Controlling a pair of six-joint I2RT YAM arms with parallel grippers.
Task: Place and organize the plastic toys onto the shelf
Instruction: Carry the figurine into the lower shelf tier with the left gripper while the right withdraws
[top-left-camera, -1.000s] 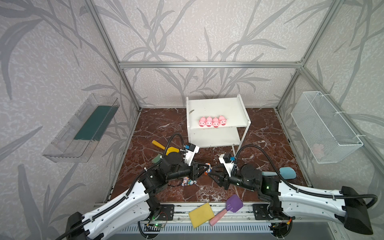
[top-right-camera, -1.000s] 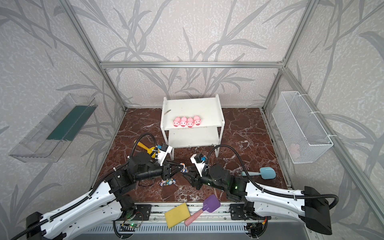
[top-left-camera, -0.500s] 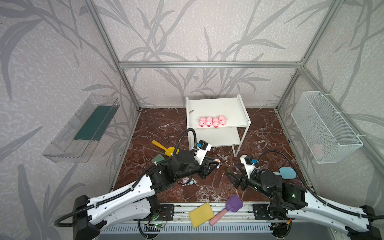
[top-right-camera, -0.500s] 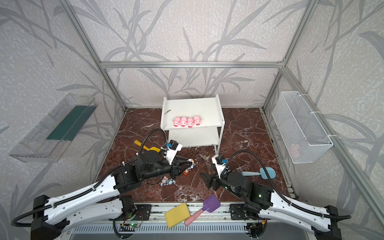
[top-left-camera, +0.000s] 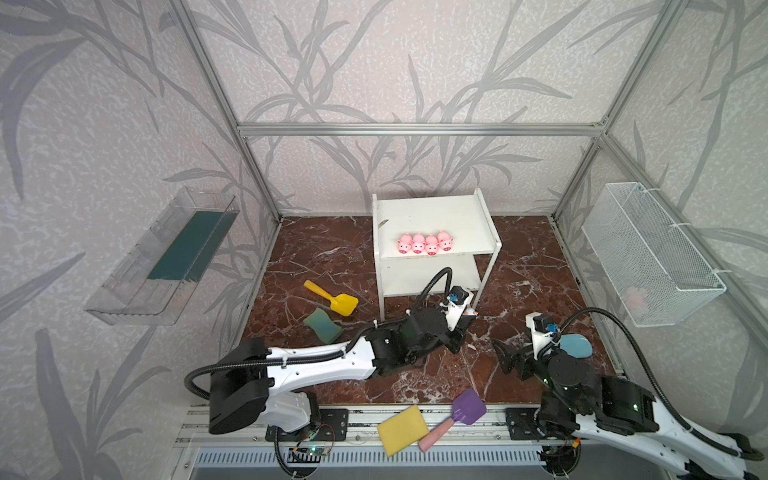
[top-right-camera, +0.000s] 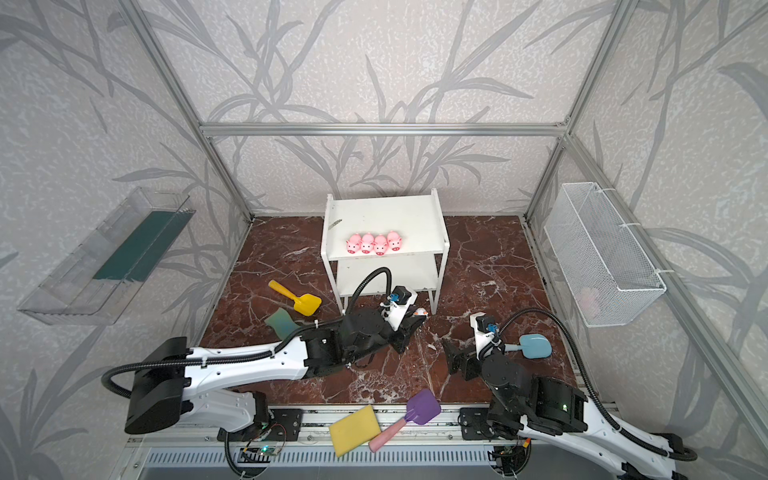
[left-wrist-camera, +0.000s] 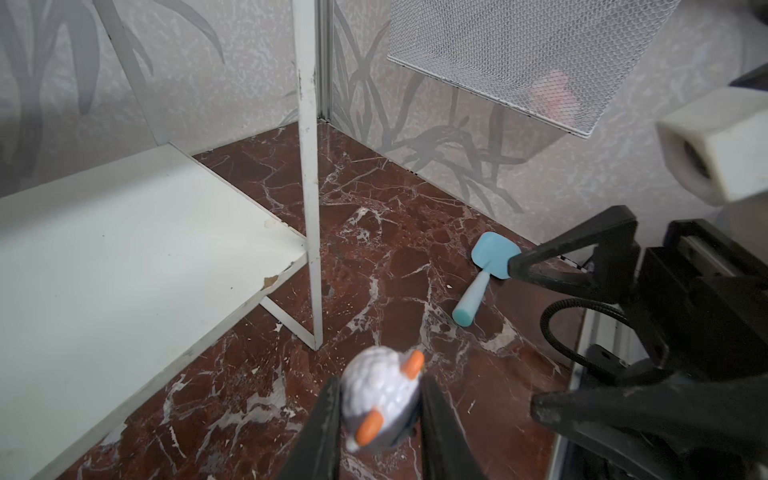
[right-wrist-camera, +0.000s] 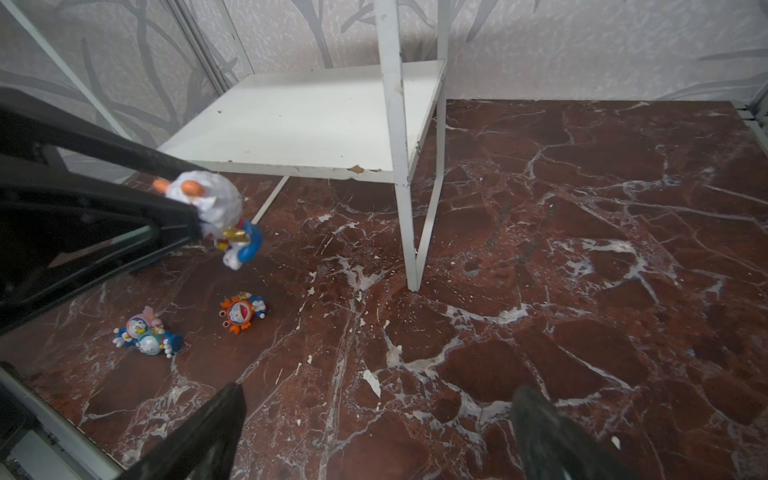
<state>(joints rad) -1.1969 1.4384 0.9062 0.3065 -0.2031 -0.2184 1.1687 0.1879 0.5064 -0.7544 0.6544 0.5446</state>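
Observation:
My left gripper (left-wrist-camera: 380, 390) is shut on a white-blue figurine (left-wrist-camera: 380, 399) with orange horns and holds it above the floor, by the front right leg of the white shelf (top-left-camera: 436, 212). In the right wrist view the held figurine (right-wrist-camera: 216, 208) hangs in front of the lower board (right-wrist-camera: 311, 120), which is bare. Several pink pigs (top-left-camera: 424, 243) stand in a row on the top board. An orange figurine (right-wrist-camera: 241, 311), a pink one (right-wrist-camera: 139, 324) and a teal one (right-wrist-camera: 156, 343) lie on the floor. My right gripper (right-wrist-camera: 380, 399) is open and holds nothing, to the right of the left one (top-left-camera: 505, 357).
A yellow shovel (top-left-camera: 332, 297) and green sponge (top-left-camera: 322, 326) lie left of the shelf. A blue shovel (top-left-camera: 575, 345) lies by my right arm. A purple shovel (top-left-camera: 461, 411) and yellow sponge (top-left-camera: 403, 430) sit at the front rail. Wire basket (top-left-camera: 648, 257) hangs right, clear tray (top-left-camera: 166, 257) left.
The two grippers were together at the middle front. The right one opened and drew back to the right. The left one carried the figurine toward the shelf's front right leg.

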